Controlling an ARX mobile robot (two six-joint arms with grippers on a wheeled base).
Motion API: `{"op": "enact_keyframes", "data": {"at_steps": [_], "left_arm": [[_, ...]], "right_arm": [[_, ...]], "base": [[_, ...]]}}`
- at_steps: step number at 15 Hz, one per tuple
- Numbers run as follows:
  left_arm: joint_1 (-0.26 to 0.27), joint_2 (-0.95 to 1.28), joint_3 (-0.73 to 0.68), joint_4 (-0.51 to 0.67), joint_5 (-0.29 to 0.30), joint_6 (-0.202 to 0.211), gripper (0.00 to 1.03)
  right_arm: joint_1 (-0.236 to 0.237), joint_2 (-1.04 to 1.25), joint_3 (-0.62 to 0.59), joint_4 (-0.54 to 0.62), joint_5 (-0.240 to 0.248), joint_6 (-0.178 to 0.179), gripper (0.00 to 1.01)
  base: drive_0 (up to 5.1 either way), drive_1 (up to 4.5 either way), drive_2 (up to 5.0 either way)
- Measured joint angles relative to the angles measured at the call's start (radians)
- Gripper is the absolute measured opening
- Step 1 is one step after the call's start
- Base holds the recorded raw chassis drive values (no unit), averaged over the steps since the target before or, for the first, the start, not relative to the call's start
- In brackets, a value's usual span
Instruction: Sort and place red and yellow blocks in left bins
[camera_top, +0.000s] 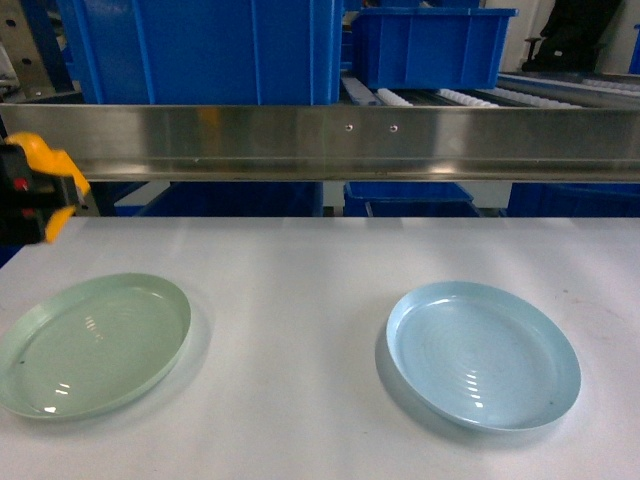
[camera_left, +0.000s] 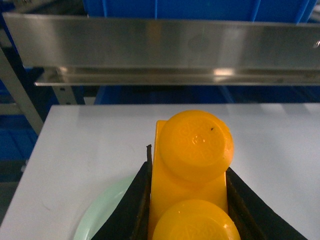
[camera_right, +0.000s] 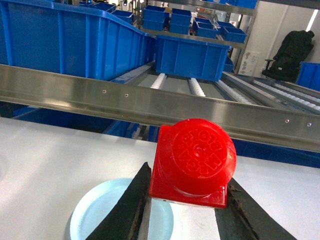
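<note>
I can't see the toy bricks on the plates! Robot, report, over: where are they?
Left claw shut on long orange-yellow plastic brick. Right claw shut on small red plastic brick. Steel rail stands before big blue plastic crate.

before me a white table meets a steel rail; beyond, roller tracks, and a black chair by the pale wall.

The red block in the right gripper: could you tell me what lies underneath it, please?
Below the red block, the pale blue plate shows on the white table. The block and gripper fingers cover part of the plate.
</note>
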Motion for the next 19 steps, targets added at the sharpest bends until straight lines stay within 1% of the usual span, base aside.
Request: {"op": "enact_keyframes", "data": {"at_steps": [1, 3, 5, 7, 11, 19], "left_arm": [[0.002, -0.056, 0.000, -0.021, 0.001, 0.001, 0.28], [0.014, -0.121, 0.007, -0.035, 0.009, 0.025, 0.28], [0.026, -0.143, 0.050, 0.006, 0.066, 0.023, 0.28], [0.026, -0.158, 0.067, 0.010, 0.072, 0.023, 0.28], [0.021, -0.156, 0.066, 0.006, 0.080, 0.023, 0.28], [0.026, -0.156, 0.066, 0.005, 0.075, 0.023, 0.27]], "right_arm": [[0.000, 0.000, 0.000, 0.000, 0.000, 0.000, 0.29], [0.000, 0.000, 0.000, 0.000, 0.000, 0.000, 0.29], [0.000, 0.000, 0.000, 0.000, 0.000, 0.000, 0.29], [0.000, 0.000, 0.000, 0.000, 0.000, 0.000, 0.29], [0.000, 0.000, -0.001, 0.000, 0.003, 0.000, 0.29], [0.000, 0.000, -0.003, 0.000, 0.003, 0.000, 0.29]], "base": [[0.0, 0.00, 0.0], [0.0, 0.00, 0.0], [0.0, 0.00, 0.0], [0.0, 0.00, 0.0], [-5.0, 2.46, 2.5], [-5.0, 2.50, 2.5]]}}
